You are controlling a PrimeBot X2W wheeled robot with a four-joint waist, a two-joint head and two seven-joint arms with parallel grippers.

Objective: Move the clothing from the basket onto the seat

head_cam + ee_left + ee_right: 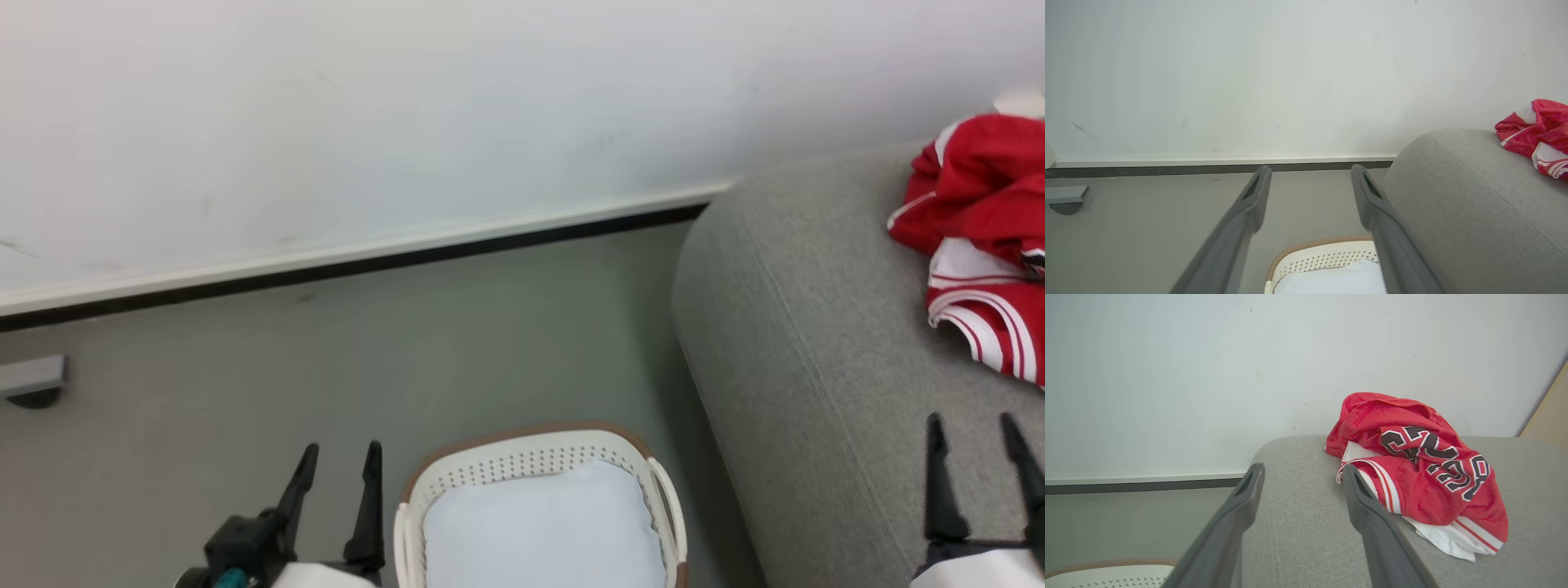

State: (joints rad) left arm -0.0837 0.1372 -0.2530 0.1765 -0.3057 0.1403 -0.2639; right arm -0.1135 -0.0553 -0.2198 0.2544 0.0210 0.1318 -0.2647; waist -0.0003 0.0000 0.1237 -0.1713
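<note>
At the lower left of the head view, the left gripper [342, 447] hangs over the floor [490, 327] with its fingers spread apart, gripping nothing. The right gripper [971, 418], at the lower right, is spread likewise above the seat [800, 327]. Between them the basket [522, 457] stands on the grey floor, just beside the seat's rounded end; its inside shows flat and pale, and I cannot tell whether that is cloth. A red and white jersey [980, 204] with dark lettering lies crumpled on the seat, near the plain white wall [408, 122]. A white skirting strip [367, 249] edged in black runs along the wall's foot. One grey fitting [33, 380] sits at the far left. One basket, one seat, one garment, two grippers.
</note>
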